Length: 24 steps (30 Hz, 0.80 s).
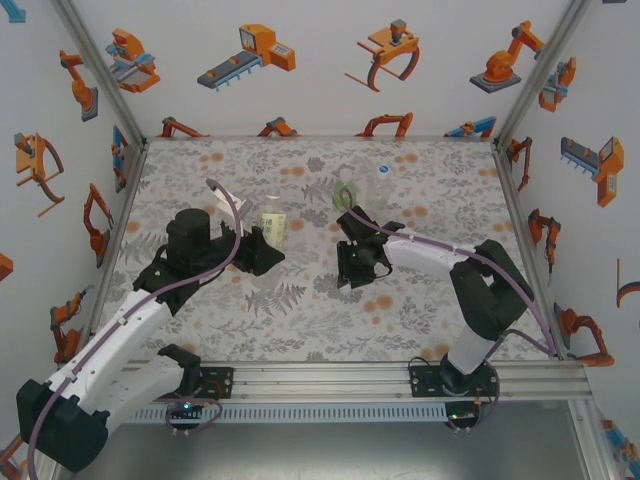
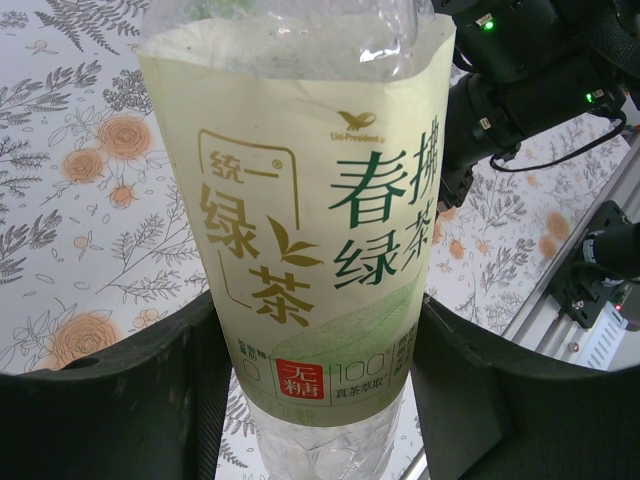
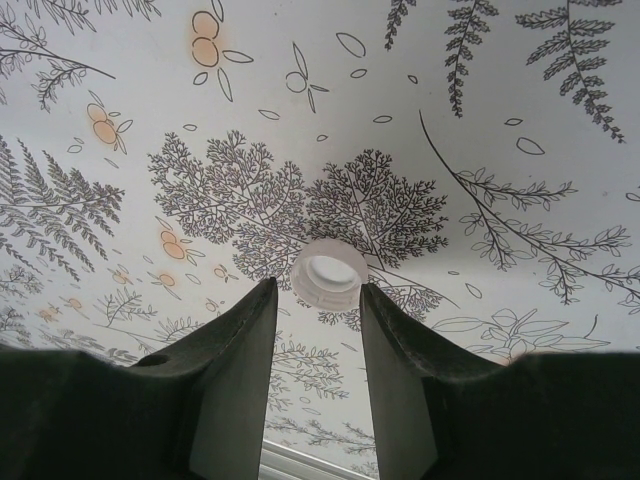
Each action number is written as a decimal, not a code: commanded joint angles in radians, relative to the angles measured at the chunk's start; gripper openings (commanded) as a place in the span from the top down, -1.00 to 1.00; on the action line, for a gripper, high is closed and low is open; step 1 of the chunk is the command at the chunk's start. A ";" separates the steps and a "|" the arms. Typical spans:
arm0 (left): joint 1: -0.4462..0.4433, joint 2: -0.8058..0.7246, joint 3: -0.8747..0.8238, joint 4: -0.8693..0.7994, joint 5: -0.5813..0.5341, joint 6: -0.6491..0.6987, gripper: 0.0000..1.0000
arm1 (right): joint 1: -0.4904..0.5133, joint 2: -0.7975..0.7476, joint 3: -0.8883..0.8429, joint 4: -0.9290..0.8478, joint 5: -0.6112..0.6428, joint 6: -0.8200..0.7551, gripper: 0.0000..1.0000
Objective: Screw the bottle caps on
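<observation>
The left wrist view shows what the top view cannot. The bottle (image 2: 322, 445) is clasped by the left gripper (image 2: 318, 330), whose dark fingers (image 2: 110, 400) sit against both sides of its pale yellow-green label (image 2: 300, 220). Below the label the plastic is clear and crinkled, and the bottle seems empty. From above, it is held upright above the flowered table (image 1: 300, 320). The right wrist view shows a round white cap (image 3: 329, 273), hollow side up, lying just ahead of the right gripper (image 3: 318, 290). Its jaws stand narrowly apart and do not touch the cap.
</observation>
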State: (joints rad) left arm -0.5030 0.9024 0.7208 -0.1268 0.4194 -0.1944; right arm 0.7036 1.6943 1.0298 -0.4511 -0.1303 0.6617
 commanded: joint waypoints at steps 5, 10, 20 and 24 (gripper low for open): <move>0.003 -0.023 0.028 0.013 0.004 -0.004 1.00 | 0.007 0.026 0.027 0.006 0.000 -0.004 0.20; 0.004 -0.020 0.028 0.014 0.004 -0.004 1.00 | 0.007 0.037 0.022 0.015 -0.003 -0.003 0.20; 0.004 -0.022 0.028 0.010 0.002 -0.002 1.00 | 0.007 0.051 -0.011 0.052 -0.015 0.009 0.26; 0.004 -0.025 0.028 0.007 0.002 -0.002 1.00 | 0.007 0.048 -0.018 0.063 -0.020 0.019 0.46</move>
State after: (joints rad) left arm -0.5034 0.8986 0.7208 -0.1276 0.4191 -0.1944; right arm 0.7036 1.7393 1.0275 -0.4038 -0.1421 0.6643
